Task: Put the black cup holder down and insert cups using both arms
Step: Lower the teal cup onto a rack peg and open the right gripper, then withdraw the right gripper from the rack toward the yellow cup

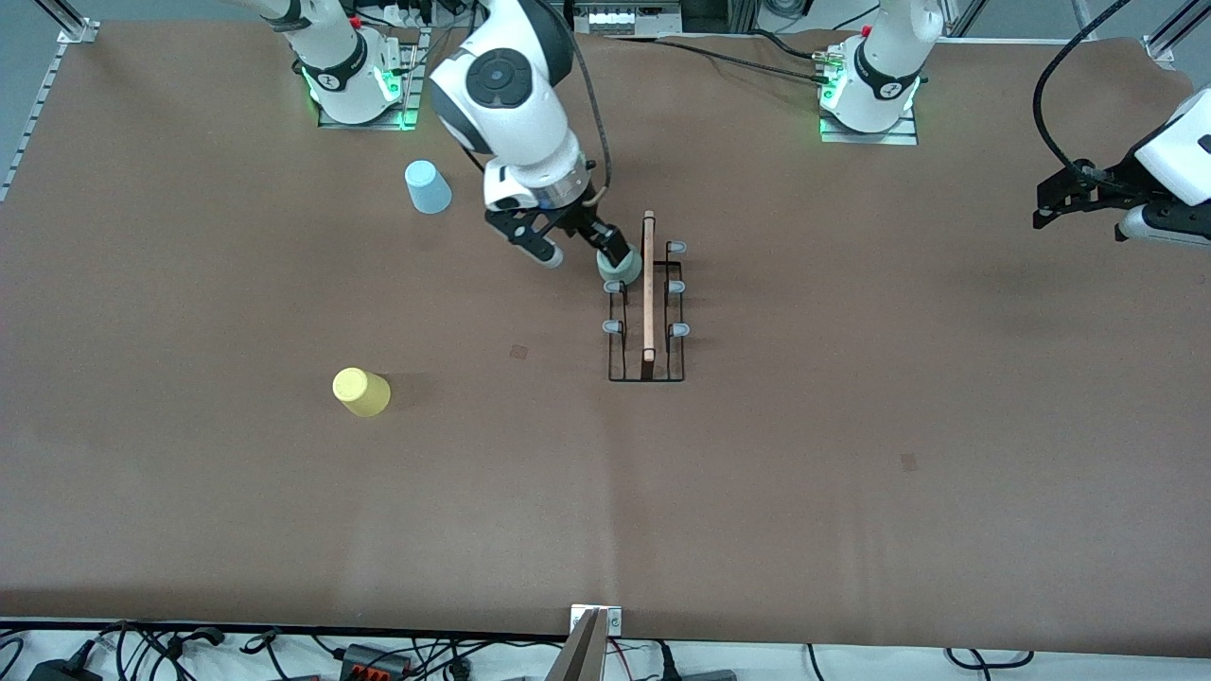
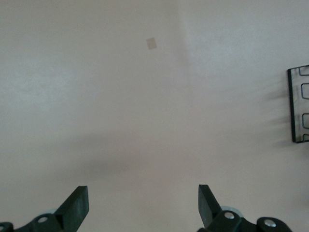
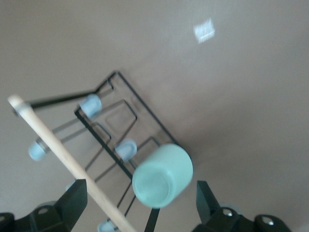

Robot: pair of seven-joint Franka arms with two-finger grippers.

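The black cup holder [image 1: 648, 312] stands mid-table, its wooden bar [image 1: 648, 284] on top. The mint green cup [image 1: 620, 270] sits upside down on a prong at the rack's end nearest the robot bases. My right gripper [image 1: 584, 250] hangs open just above and beside that cup; in the right wrist view the cup [image 3: 164, 174] lies between the spread fingers [image 3: 72, 203], untouched, beside the rack [image 3: 120, 104]. The light blue cup [image 1: 428, 186] and the yellow cup [image 1: 360, 392] rest on the table toward the right arm's end. My left gripper [image 1: 1050, 203] waits open and empty at the table's edge; its own wrist view [image 2: 143, 203] shows bare table below.
The rack's base shows at the edge of the left wrist view [image 2: 299, 104]. A metal bracket [image 1: 591, 643] and cables lie along the table edge nearest the front camera. Small marks [image 1: 518, 352] dot the brown tabletop.
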